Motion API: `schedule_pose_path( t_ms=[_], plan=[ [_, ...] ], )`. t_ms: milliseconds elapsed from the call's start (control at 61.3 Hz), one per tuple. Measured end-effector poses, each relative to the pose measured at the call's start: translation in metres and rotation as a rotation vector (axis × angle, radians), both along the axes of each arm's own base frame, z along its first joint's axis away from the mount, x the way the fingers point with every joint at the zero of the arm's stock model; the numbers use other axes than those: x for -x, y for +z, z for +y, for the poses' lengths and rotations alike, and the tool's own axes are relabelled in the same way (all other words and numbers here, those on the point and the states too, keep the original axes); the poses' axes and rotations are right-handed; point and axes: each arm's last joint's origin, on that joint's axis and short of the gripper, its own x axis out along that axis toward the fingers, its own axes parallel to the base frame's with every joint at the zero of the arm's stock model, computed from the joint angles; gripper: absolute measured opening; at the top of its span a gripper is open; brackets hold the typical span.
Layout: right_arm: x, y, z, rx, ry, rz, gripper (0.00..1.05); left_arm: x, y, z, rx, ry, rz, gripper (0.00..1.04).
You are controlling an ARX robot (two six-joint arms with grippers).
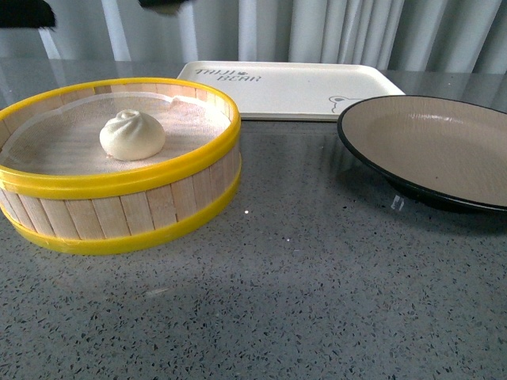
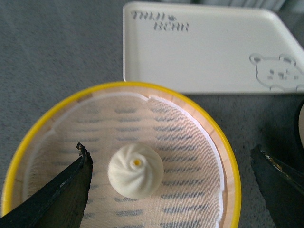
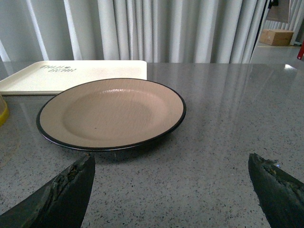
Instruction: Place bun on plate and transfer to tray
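Room for moving lies mostly on the near side, where the speckled grey tabletop (image 1: 317, 301) runs open in front of the steamer basket (image 1: 119, 210) on the left and the plate (image 1: 412, 142) on the right, with a lane between the two. The bun (image 1: 132, 134) sits in the basket on a white cloth liner, apart from the yellow-rimmed wall of wooden slats. It is soft, matte and pleated to a twisted top. The left end effector (image 2: 168, 149) hangs over the basket with its fingers spread wide, touching nothing. The right end effector (image 3: 169, 159) is likewise spread wide, just short of the plate, which is beige inside with a glossy black rim. The cream tray (image 1: 293, 91) lies on the far side, its near edge partly hidden by basket and plate. The plate's right side is cut off in the front view, and the two dark shapes at the top edge are the left end effector's fingertips.
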Motion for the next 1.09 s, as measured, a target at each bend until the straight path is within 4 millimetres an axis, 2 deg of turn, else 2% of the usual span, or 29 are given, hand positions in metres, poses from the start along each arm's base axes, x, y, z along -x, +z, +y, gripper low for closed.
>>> schedule_pose_path(
  t_ms=[147,326,701,832,1093],
  plan=[
    [0.0,0.0,0.0,0.0,0.0,0.0,0.96,-0.01,-0.019,-0.018,-0.1,-0.047,0.077,0.98],
    [0.0,0.0,0.0,0.0,0.0,0.0,0.96,-0.03,-0.029,-0.024,-0.163,-0.023,0.111,0.98],
    [0.0,0.0,0.0,0.0,0.0,0.0,0.96,-0.056,-0.042,-0.01,-0.21,0.092,0.183,0.98],
    [0.0,0.0,0.0,0.0,0.0,0.0,0.96,-0.058,-0.045,-0.004,-0.19,0.11,0.212,0.98],
    [0.0,0.0,0.0,0.0,0.0,0.0,0.96,-0.058,-0.05,-0.003,-0.143,0.107,0.255,0.98]
  ],
)
